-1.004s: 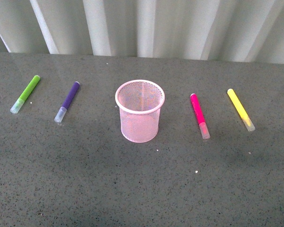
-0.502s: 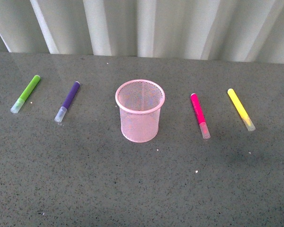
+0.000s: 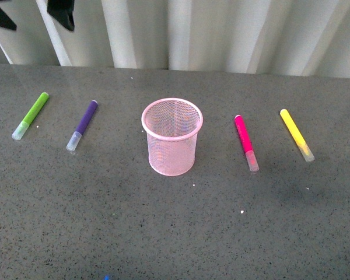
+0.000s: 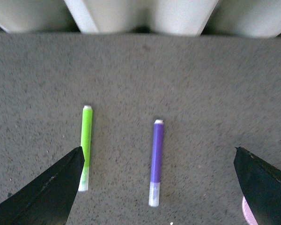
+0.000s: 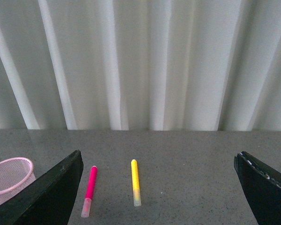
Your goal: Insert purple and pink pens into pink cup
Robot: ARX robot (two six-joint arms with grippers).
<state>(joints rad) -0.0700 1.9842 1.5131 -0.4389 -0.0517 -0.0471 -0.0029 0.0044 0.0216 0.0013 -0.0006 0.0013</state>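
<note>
One light pink wire-mesh cup (image 3: 172, 153), round with a solid rim, stands upright in the middle of the grey speckled tabletop (image 3: 175, 233). Two task pens lie flat on the table, one on each side of the cup and apart from it. The short dark purple pen with a clear cap (image 3: 83, 125) is on the robot's left. The hot-pink pen with a clear cap (image 3: 245, 142) is on its right. Both caps point toward the robot.

Two more markers lie further out, making four in all. One is a lime-green marker (image 3: 30, 115) left of the purple pen, and the other is a yellow marker (image 3: 297, 135) right of the pink pen. A white pleated curtain (image 3: 221, 35) hangs behind the table.

In the front view only two black finger ends of the left gripper (image 3: 35, 14) show, cut off by the upper edge. They are set wide apart with nothing between them. Its wrist view looks down on the purple and green markers. One finger (image 4: 42, 197) covers part of the green marker's cap, and just a sliver of the cup's rim peeps past the other.

The right gripper (image 5: 158, 157) appears only in its own wrist view. Its fingers (image 5: 267, 187) are likewise spread wide, gripping nothing, high above the pink and yellow markers. The cup there is partly hidden behind one finger.
</note>
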